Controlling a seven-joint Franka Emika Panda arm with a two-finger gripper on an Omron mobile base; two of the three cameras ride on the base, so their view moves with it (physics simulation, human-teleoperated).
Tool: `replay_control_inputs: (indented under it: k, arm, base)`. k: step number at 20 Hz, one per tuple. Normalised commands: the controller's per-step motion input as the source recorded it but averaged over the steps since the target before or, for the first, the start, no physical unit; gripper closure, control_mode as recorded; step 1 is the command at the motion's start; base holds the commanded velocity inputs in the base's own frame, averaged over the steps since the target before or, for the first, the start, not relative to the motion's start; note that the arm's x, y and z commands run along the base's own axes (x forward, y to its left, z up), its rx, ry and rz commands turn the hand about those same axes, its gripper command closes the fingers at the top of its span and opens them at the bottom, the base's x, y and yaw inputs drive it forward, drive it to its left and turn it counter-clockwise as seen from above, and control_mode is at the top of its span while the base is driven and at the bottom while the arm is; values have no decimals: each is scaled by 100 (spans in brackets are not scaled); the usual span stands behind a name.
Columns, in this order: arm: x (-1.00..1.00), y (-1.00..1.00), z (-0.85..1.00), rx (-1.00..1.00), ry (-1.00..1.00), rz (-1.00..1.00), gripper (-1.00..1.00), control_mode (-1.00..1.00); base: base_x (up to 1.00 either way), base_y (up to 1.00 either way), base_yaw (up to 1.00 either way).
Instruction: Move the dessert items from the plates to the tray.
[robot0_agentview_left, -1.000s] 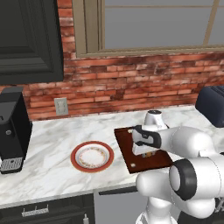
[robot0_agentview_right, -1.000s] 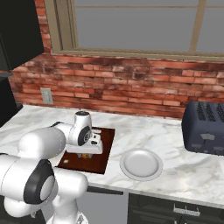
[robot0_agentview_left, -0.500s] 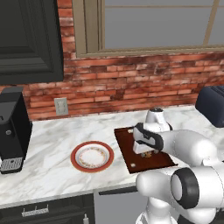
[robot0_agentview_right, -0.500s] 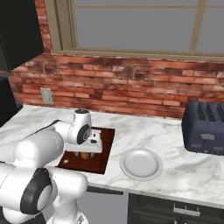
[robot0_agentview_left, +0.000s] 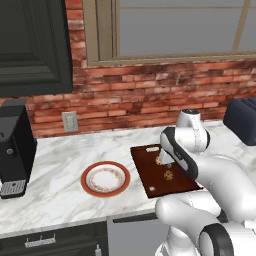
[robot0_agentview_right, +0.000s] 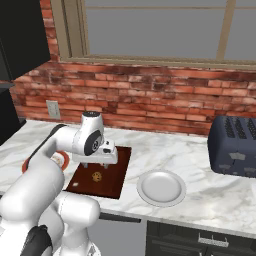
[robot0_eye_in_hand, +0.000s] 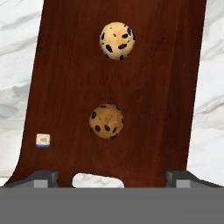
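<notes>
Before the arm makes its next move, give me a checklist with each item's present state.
1. Both cookies on the tray: ok. One cookie lies near the slot handle, the other cookie farther along the board.
2. Cookies apart, not stacked: ok.
3. Gripper free of any load: ok, fingertips spread wide, nothing between them.
4. Red-rimmed plate cleared: ok, no cookie on it.
5. Grey plate cleared: ok, it is bare.
6. Gripper high enough above the tray to swing away: cannot tell.
</notes>
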Motion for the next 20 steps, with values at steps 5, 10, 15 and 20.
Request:
replay_control_inputs:
  k: [5, 10, 15, 20]
  arm:
    - [-52, -5, 52, 0, -12, 3, -100, -100]
    - [-48, 0, 38, 0, -16, 2, -100, -100]
    - [-48, -6, 33, 0, -12, 3, -100, -100]
    - [-19, -2, 44, 0, -11, 1, -100, -100]
  base:
    - [0, 0, 0]
    - [0, 0, 0]
    - [0, 0, 0]
    - [0, 0, 0]
